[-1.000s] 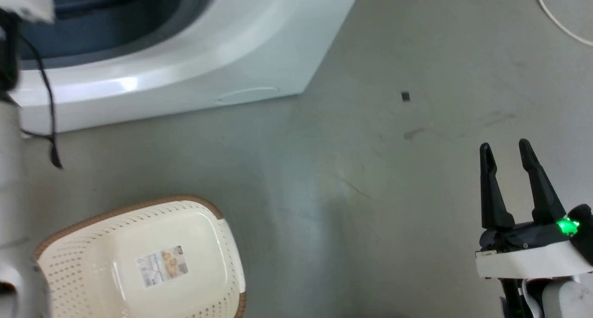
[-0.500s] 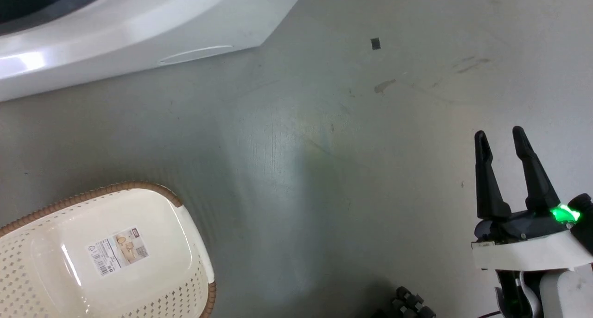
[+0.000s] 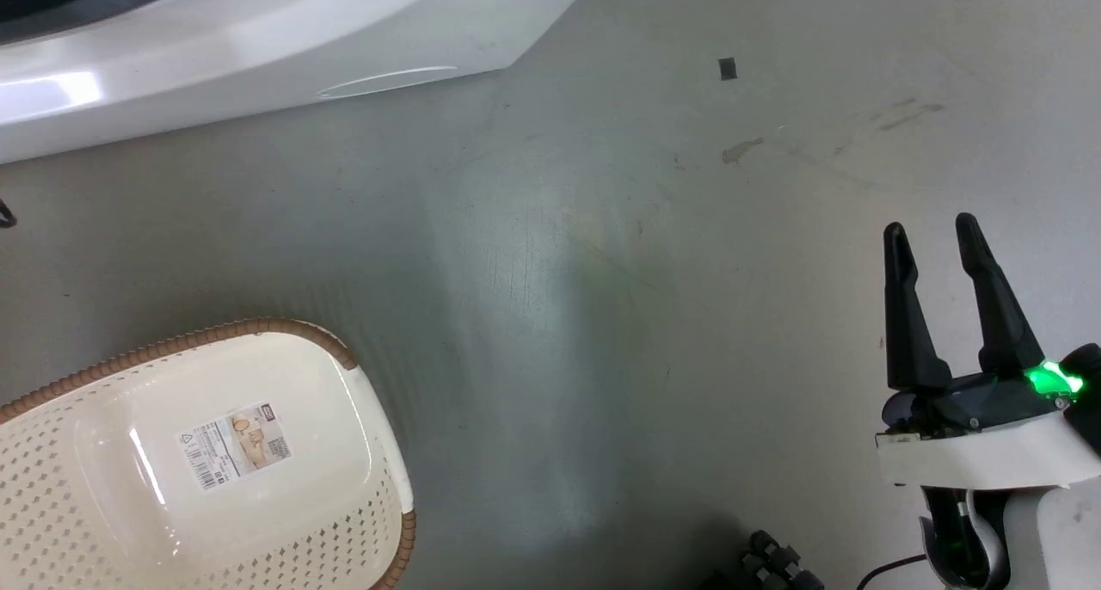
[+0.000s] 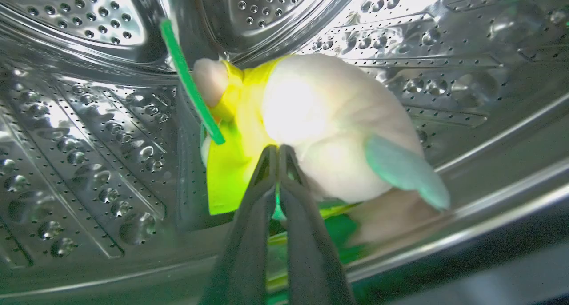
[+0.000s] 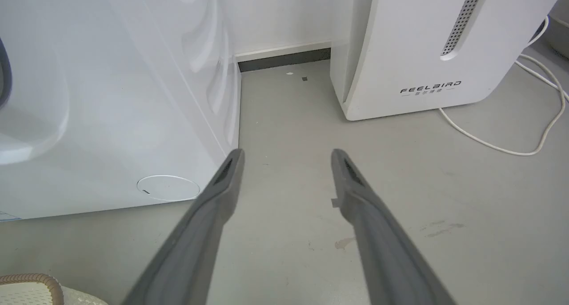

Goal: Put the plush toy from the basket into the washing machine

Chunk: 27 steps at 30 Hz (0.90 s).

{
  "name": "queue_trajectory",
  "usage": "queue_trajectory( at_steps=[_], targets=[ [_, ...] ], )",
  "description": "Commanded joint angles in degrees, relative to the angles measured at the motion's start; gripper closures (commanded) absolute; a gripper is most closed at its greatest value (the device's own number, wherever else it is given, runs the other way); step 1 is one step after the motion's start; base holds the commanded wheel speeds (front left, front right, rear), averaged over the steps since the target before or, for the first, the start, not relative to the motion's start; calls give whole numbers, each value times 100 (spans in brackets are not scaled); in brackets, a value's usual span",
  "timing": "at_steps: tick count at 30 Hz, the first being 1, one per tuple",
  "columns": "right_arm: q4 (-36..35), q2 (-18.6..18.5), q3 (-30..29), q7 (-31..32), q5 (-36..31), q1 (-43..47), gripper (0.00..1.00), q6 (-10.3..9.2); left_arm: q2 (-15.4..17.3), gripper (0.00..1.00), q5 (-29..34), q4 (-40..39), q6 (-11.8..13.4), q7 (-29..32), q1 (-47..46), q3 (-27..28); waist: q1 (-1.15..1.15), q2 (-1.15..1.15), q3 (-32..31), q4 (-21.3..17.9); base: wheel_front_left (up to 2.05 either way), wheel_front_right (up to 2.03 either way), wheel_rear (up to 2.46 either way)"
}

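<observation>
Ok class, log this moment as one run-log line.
left claw shut on plush toy inside washing machine | right claw open over floor | basket on floor

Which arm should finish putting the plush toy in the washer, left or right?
Left. The left gripper is inside the shiny perforated steel drum, fingers shut on the pink-headed yellow-clothed plush toy; it likely need only open. The right gripper hangs open over the grey floor, outside the machine.

Right hand (image 3: 930,223): two long black tapered fingers (image 3: 907,332) on a dark base, white collar (image 3: 981,457) beneath. Green lamp (image 3: 1048,379) sits just above the collar; black cable (image 3: 890,564) and pale forearm (image 3: 1062,538) lie below it. Left hand (image 4: 278,149) — dark fingers likewise.
</observation>
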Motion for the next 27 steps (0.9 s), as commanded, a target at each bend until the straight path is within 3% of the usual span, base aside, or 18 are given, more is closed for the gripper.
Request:
queue_trajectory(
  at_steps=[1,2,3,19,23,27],
  targets=[
    [-33,4,-19,-26,-14,-89,0,-5,-84,100,-80,164,-21,-70,21,-62,0,0,-33,35,0,0,0],
    [-28,4,-30,-26,-29,-89,0,-5,-118,92,-108,200,-22,-140,36,-124,0,0,-68,54,0,0,0],
    [-24,4,-39,-26,-48,-88,0,-5,-134,0,-128,237,-22,-214,55,-182,0,0,-113,75,0,0,0],
    [82,4,-340,-26,-547,211,0,-5,-772,0,-873,677,-25,-1227,1350,-559,0,0,-1890,750,0,0,0],
    [65,4,-445,-26,-674,404,0,-5,-1012,0,-1095,321,4,-1326,1919,-388,0,0,-2463,1014,0,0,0],
    [9,4,-543,-26,-775,593,0,-5,-1231,0,-1184,-851,141,-1333,2751,-85,0,0,-2934,1279,0,0,0]
  ],
)
